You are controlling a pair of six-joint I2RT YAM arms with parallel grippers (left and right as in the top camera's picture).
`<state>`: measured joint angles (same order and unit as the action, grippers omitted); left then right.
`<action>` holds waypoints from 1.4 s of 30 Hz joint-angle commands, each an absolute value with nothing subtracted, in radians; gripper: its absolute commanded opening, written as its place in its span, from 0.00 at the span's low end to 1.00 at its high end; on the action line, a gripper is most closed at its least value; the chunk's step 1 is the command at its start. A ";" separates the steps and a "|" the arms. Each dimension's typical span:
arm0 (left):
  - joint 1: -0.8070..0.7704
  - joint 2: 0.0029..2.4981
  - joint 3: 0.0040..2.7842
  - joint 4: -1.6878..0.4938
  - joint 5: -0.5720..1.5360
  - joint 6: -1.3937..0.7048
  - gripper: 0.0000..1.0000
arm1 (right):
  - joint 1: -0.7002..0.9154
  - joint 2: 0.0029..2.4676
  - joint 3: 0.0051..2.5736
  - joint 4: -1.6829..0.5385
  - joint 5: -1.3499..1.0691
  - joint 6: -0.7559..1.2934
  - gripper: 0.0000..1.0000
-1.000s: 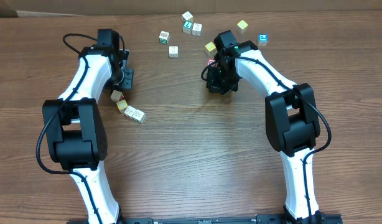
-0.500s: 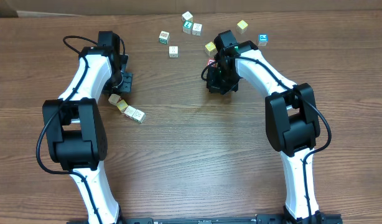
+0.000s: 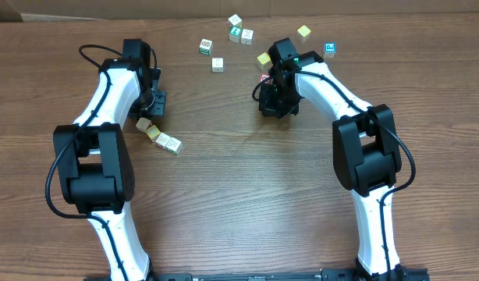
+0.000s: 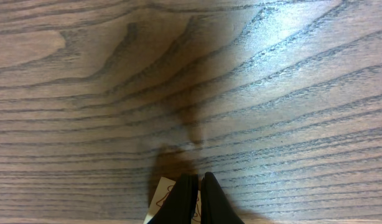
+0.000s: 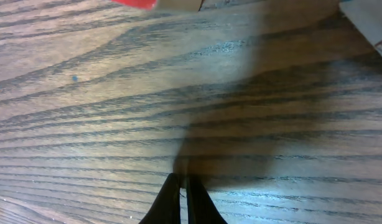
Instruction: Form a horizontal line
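A row of four cubes shows; the other small letter cubes lie scattered at the back of the table. A yellow-topped cube (image 3: 264,59), a green-marked cube (image 3: 206,47), a second green-marked cube (image 3: 235,32) and a cream cube (image 3: 217,64) sit apart. My left gripper (image 3: 150,112) is shut, its tips just above a slanted run of four cubes (image 3: 154,135). In the left wrist view my gripper (image 4: 198,182) is shut over a cream cube (image 4: 161,196). My right gripper (image 3: 273,105) is shut and empty just below the yellow-topped cube, and also shows low over bare wood in the right wrist view (image 5: 181,182).
A blue-marked cube (image 3: 330,48), another yellow cube (image 3: 303,32) and two pale cubes (image 3: 246,35) lie at the back. A red-marked cube (image 5: 155,3) and another cube's corner (image 5: 372,20) edge the right wrist view. The table's far edge is just behind the cubes.
My left gripper has shifted slightly down in the overhead view, and the top cube of the slanted run has slid a little the same way. The right arm has not moved.
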<state>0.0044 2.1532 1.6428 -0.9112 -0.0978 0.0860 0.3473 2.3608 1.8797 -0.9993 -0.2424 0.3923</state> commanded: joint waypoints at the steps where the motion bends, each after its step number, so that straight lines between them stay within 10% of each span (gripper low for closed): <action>1: 0.008 2.159 1.654 -0.920 -0.085 0.110 0.04 | 0.347 2.357 1.884 -1.009 -0.192 0.392 0.04; 42: 0.135 2.204 1.880 -1.067 -0.108 0.109 0.04 | 0.347 2.357 1.884 -1.020 -0.192 0.392 0.04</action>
